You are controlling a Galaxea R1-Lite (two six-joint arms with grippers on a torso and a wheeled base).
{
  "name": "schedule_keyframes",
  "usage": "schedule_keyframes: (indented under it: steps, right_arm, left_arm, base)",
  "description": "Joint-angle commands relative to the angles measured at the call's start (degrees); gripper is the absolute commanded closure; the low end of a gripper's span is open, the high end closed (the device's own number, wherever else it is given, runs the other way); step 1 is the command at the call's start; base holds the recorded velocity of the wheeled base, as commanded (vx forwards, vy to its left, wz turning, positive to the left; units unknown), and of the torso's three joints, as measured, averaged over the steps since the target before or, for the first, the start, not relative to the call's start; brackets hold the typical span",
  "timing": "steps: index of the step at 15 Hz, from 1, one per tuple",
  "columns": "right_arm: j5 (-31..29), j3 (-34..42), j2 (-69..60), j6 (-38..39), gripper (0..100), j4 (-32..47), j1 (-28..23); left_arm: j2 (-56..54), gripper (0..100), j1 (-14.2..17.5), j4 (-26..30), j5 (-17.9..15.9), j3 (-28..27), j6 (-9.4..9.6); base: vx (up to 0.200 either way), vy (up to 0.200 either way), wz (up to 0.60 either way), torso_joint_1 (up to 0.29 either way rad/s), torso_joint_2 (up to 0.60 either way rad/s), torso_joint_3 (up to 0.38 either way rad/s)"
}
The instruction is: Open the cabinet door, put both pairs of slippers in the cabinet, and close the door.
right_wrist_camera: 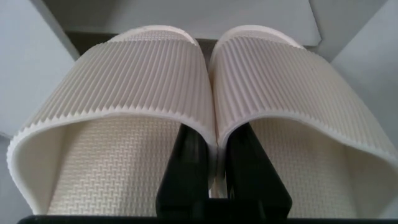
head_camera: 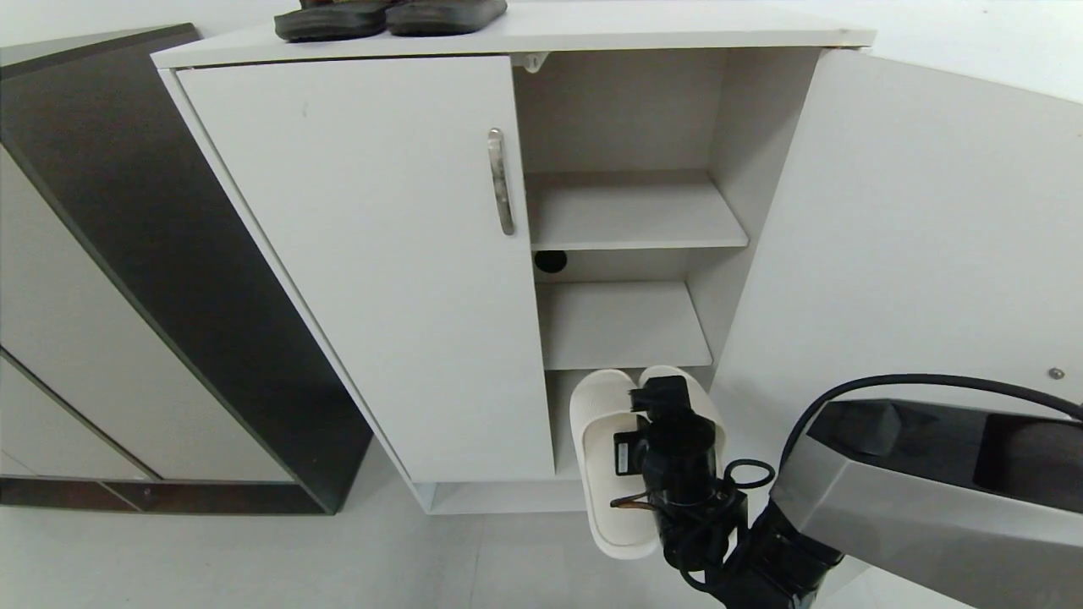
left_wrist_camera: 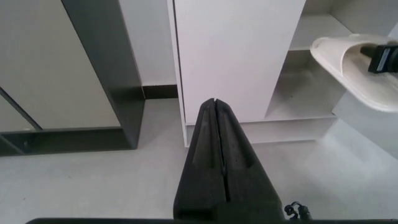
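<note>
1. The right hand (head_camera: pixel 658 397) is clamped on the pair of white slippers (head_camera: pixel 602 482). Its fingers (right_wrist_camera: pixel 186 168) sit between the two and pinch the inner edges of the straps together.
2. The white slippers hang above the floor just in front of the cabinet (head_camera: pixel 508 38), at its bottom compartment (head_camera: pixel 560 423), toes toward the opening.
3. The right door (head_camera: pixel 914 237) stands wide open; the left door (head_camera: pixel 364 271) is closed.
4. The dark slippers (head_camera: pixel 389 17) lie side by side on top of the cabinet, above the left door.
5. The left hand (left_wrist_camera: pixel 214 124) is fully closed with nothing in it, low, before the left door.
</note>
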Motion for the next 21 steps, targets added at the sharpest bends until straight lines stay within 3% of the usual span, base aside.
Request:
schedule_keyframes:
  steps: [1, 9, 14, 21]
  right_arm:
    - [0.0, -0.4, 0.9, 0.0, 100, 0.0, -0.5]
    - [-0.4, -0.5, 0.9, -0.2, 100, 0.0, -0.7]
    - [-0.1, -2.7, 1.4, -0.2, 100, 0.4, -2.0]
    - [1.5, -20.7, 8.9, -4.4, 100, 5.4, -6.1]
  left_arm:
    - [0.1, 100, 0.0, 0.0, 0.1, 0.0, -0.01]
    - [0.1, 100, 0.0, 0.0, 0.0, 0.0, 0.26]
    - [0.1, 100, 0.0, 0.0, 0.0, 0.0, 0.35]
    - [0.1, 100, 0.0, 0.0, 0.0, 0.0, 0.26]
  base:
    - [0.2, 0.0, 0.0, 0.007, 0.0, 0.002]
    - [0.2, 0.0, 0.0, 0.003, 0.0, 0.001]
    - [0.0, 0.0, 0.0, 0.0, 0.0, 0.0]
    - [0.0, 0.0, 0.0, 0.0, 0.0, 0.0]
